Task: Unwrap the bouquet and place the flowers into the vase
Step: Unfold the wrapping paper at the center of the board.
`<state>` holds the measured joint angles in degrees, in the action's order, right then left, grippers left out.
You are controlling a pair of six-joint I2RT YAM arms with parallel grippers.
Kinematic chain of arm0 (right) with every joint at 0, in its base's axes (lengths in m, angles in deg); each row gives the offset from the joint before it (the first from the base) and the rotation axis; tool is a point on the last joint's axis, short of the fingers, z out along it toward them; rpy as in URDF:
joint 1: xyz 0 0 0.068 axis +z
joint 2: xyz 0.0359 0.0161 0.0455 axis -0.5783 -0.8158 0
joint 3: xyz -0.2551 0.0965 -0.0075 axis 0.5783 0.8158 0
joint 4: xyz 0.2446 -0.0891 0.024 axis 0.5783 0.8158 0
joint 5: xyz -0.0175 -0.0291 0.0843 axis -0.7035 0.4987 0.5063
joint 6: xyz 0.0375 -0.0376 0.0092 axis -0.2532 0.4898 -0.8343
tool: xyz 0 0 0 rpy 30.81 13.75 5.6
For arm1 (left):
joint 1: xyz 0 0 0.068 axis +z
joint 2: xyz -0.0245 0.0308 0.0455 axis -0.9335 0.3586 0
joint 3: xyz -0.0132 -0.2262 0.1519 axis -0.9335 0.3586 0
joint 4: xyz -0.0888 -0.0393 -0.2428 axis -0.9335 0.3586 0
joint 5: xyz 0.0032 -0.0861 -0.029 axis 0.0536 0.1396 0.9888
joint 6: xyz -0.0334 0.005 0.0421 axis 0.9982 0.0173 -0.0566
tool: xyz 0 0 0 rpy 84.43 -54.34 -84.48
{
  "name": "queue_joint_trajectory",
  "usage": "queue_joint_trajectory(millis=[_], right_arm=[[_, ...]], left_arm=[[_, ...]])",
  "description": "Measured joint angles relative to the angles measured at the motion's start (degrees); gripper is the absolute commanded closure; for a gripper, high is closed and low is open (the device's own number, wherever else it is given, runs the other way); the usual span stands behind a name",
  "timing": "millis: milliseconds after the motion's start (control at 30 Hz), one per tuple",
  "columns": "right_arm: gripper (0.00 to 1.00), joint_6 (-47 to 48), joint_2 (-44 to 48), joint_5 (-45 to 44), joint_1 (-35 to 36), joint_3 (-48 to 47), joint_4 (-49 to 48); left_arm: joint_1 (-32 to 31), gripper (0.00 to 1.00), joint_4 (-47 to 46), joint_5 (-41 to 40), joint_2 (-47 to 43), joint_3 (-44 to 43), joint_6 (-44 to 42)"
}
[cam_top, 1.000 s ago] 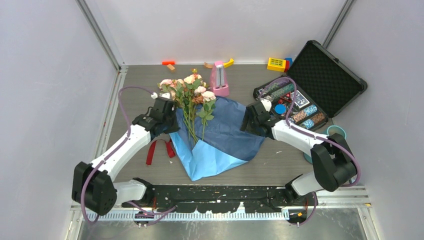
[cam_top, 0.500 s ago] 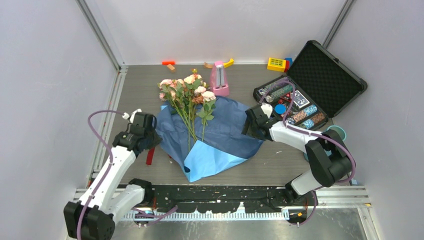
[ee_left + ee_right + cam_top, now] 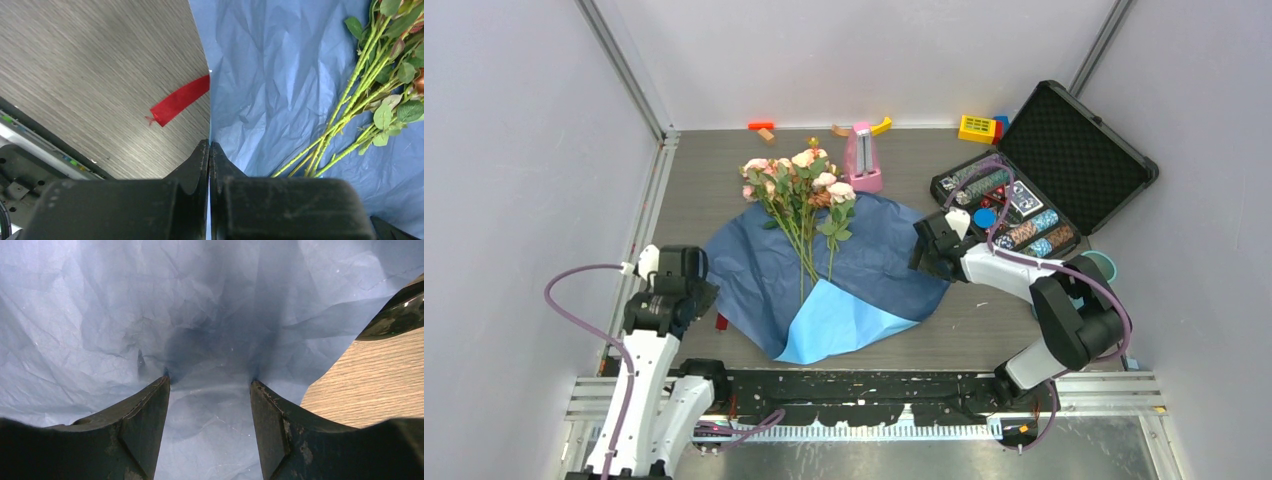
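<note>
Unwrapping looks nearly done: the blue paper lies spread across the counter mid-frame with the flowers loose on its upper part, the left claw pinched together on the paper's left edge, the right claw apart over its right edge. Next, I'd say, a claw must free itself and take the stems where they bunch. The vase, far right and half behind the right arm, holds no flowers, while the open black case upper right holds chips and cards.
</note>
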<state>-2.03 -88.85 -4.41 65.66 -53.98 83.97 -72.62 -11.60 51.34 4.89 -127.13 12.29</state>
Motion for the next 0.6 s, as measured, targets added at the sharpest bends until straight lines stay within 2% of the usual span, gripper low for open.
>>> queue_joint_trajectory(millis=[400, 467, 567, 600], right_arm=[[0.35, -0.3, -0.7, -1.0, -0.1, 0.0, -1.0], [0.34, -0.3, -0.7, -1.0, -0.1, 0.0, -1.1], [0.33, 0.2, -0.7, -0.9, -0.1, 0.0, -1.1], [0.33, 0.5, -0.7, -0.7, -0.1, 0.0, -1.1]], left_arm=[[0.4, 0.98, 6.7, -5.1, -8.1, 1.2, 6.8], [0.4, 0.86, 6.8, -5.5, -8.5, 1.2, 6.7], [0.4, 0.58, 6.7, -5.9, -8.5, 1.1, 5.0], [0.4, 0.56, 6.6, -6.1, -8.5, 0.8, 4.0]])
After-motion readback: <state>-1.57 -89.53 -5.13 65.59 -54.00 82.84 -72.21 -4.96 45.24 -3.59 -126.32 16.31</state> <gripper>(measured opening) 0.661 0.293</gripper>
